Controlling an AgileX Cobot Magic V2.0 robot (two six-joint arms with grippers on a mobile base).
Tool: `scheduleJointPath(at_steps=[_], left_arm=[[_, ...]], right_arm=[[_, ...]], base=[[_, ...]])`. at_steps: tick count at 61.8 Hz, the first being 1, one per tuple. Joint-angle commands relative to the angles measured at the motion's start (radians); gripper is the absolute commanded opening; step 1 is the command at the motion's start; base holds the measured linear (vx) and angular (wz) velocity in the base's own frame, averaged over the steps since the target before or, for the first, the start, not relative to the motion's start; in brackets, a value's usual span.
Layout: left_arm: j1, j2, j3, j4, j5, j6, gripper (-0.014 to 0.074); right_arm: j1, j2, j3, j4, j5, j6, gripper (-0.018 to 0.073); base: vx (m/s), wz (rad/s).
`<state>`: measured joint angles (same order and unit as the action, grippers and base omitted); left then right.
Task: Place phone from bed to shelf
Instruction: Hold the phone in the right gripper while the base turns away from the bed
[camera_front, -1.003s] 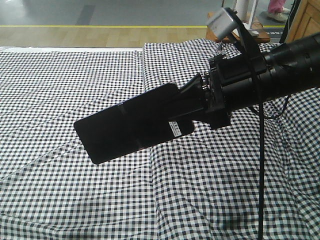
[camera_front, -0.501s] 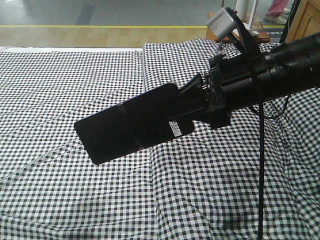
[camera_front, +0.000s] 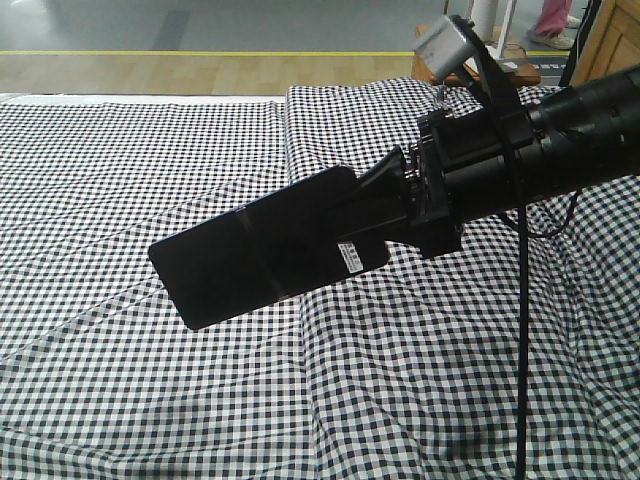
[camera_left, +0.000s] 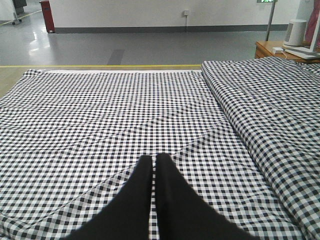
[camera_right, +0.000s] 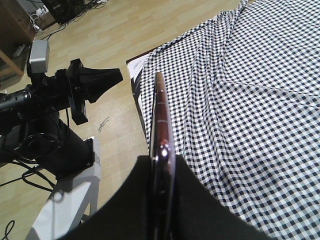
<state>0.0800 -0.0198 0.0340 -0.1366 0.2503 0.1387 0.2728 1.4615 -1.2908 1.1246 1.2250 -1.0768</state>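
Front view, phone (camera_front: 265, 258): lifted clear of the bed (camera_front: 110, 150). Its flat face is toward the camera, its long end points left, and the white sticker (camera_front: 350, 255) is at the held end.
Front view, right gripper (camera_front: 372, 212): clamped on the phone's right end, with the arm reaching in from the right.
Left wrist view, left gripper (camera_left: 152, 162): fingers pressed together with nothing between them, hanging over the bed near its middle.
Right wrist view, phone: seen edge-on, pinched between the two pads, with the bed on the right and bare floor (camera_right: 115, 35) on the left.
Shelf: partly in view, at the top left of the right wrist view.
Done: the phone is picked up off the bed.
Left: carry it to the shelf, set it down, let go.
Change from earlier frame: none worth noting. Phone and right arm sit where they were, so I judge this a pause or a very slow move.
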Motion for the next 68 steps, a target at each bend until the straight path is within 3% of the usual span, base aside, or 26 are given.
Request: scheduleJointPath(at_steps=[1,68], left_arm=[[-0.004,-0.005,0.003,-0.009,-0.069,-0.004,0.0001],[-0.004,-0.005,0.003,-0.009,-0.069,-0.004,0.0001]], right_arm=[[-0.001,-0.038,-0.026,0.093,0.066,-0.003,-0.0004],[-0.001,-0.038,-0.026,0.093,0.066,-0.003,-0.0004]], base=[[0.0,0.0],[-0.03,0.14]])
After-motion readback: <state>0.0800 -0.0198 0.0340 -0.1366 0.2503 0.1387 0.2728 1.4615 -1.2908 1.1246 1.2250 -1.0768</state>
